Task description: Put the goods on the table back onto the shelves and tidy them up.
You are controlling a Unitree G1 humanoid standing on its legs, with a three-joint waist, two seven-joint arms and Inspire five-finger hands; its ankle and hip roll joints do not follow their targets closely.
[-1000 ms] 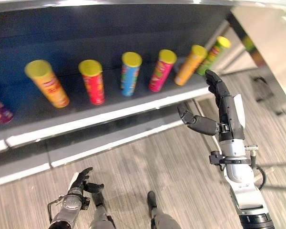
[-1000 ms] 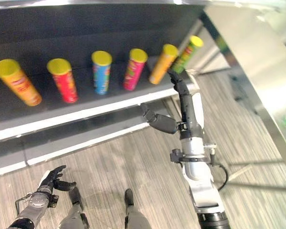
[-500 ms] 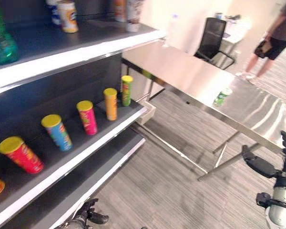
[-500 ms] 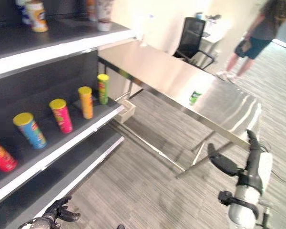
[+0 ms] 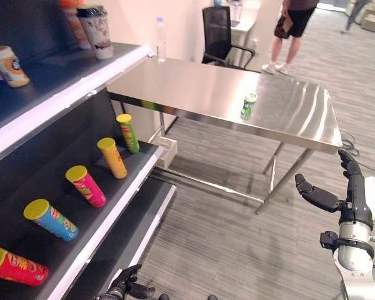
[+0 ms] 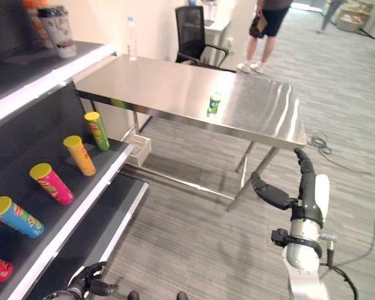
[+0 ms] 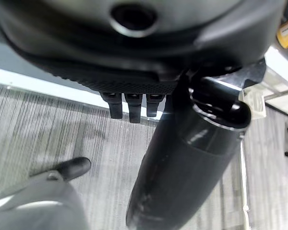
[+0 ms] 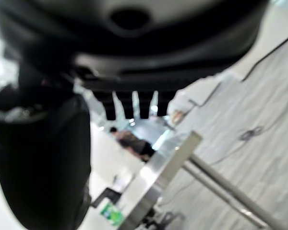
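A steel table [image 5: 281,119] stands out from the end of the shelf unit [image 5: 81,81], and one green can [image 5: 249,105] stands upright on it, toward the table's far side from the shelves. Beyond the table there is a black chair [image 5: 219,31] and a person [image 5: 290,25] standing (legs and shorts seen only). A clear bottle [image 6: 132,39] stands at the table's corner nearest the shelves.

On the shelf level below the table top, five yellow-lidded tubes stand in a row: a green tube [image 5: 128,132] nearest the table, then an orange tube [image 5: 112,157], a pink tube [image 5: 85,185], a blue tube [image 5: 49,219] and a red tube [image 5: 15,267]. Cups [image 5: 97,25] sit on the level above.

The right hand [image 5: 347,187] is raised short of the table's near edge, fingers straight ahead, thumb spread wide, holding and touching nothing; its wrist view agrees and shows the can past the fingers. The left hand [image 6: 87,286] hangs low near the shelf foot, fingers loosely curled, empty. Its wrist view adds the floor [image 7: 48,139] and the shelf's white edge.
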